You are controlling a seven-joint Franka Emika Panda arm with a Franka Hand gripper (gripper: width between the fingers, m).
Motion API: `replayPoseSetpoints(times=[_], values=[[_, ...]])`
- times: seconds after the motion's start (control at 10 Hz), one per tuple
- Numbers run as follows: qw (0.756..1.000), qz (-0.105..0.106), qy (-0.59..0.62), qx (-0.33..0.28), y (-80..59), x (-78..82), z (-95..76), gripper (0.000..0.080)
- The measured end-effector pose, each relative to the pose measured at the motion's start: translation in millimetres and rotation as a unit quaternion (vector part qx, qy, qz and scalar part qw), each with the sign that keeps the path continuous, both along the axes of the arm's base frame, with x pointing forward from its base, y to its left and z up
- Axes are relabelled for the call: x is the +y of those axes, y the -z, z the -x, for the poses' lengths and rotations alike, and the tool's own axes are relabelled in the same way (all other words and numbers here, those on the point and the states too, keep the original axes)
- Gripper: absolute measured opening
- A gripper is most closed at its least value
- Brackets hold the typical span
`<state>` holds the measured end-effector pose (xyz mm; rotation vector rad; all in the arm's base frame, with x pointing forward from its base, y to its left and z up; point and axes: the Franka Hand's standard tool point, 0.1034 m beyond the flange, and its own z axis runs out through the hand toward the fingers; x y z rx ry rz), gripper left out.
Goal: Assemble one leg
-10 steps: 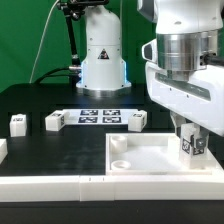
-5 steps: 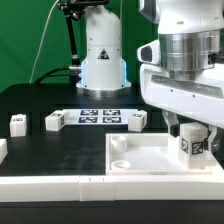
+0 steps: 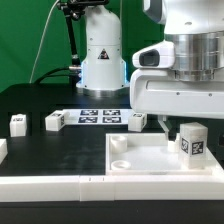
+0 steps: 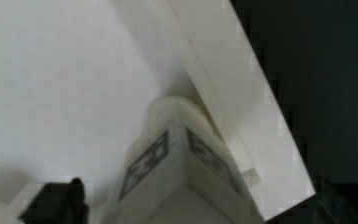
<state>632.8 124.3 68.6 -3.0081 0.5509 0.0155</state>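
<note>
A leg (image 3: 192,142), a small white block with a black-and-white tag, stands upright on the near right corner area of the large white panel (image 3: 140,165). My gripper (image 3: 178,124) hovers just above it, with its fingers spread to either side and not touching it. In the wrist view the leg (image 4: 179,165) rises between my two dark fingertips, which stand wide apart on either side of it, and my gripper (image 4: 197,205) is open. The panel's rim (image 4: 229,70) runs beside the leg.
Three more legs lie on the black table: one at the far left (image 3: 17,123), one beside it (image 3: 54,121), one behind the panel (image 3: 137,120). The marker board (image 3: 98,116) lies between them. A long white bar (image 3: 50,186) lies along the front. The robot base (image 3: 100,55) stands behind.
My gripper has let go of the leg. The leg stays standing on the panel, now fully in view.
</note>
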Motion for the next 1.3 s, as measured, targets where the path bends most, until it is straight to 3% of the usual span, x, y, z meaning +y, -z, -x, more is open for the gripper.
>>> replayPoseSetpoints(times=[0.6,0.8,0.9,1.0,1.3], values=[[0.983,0.001,-0.18,-0.016,-0.2,-1.2,-0.6,0.0648],[0.984,0.001,-0.18,-0.016,-0.2,-1.2,-0.6,0.0412],[0.984,0.001,-0.18,-0.016,-0.2,-1.4,-0.7,0.0412],[0.984,0.002,-0.179,-0.016,0.0,-2.6,-0.7,0.0291],[0.989,0.0,-0.147,-0.013,0.0,-5.0,-1.0,0.0291]])
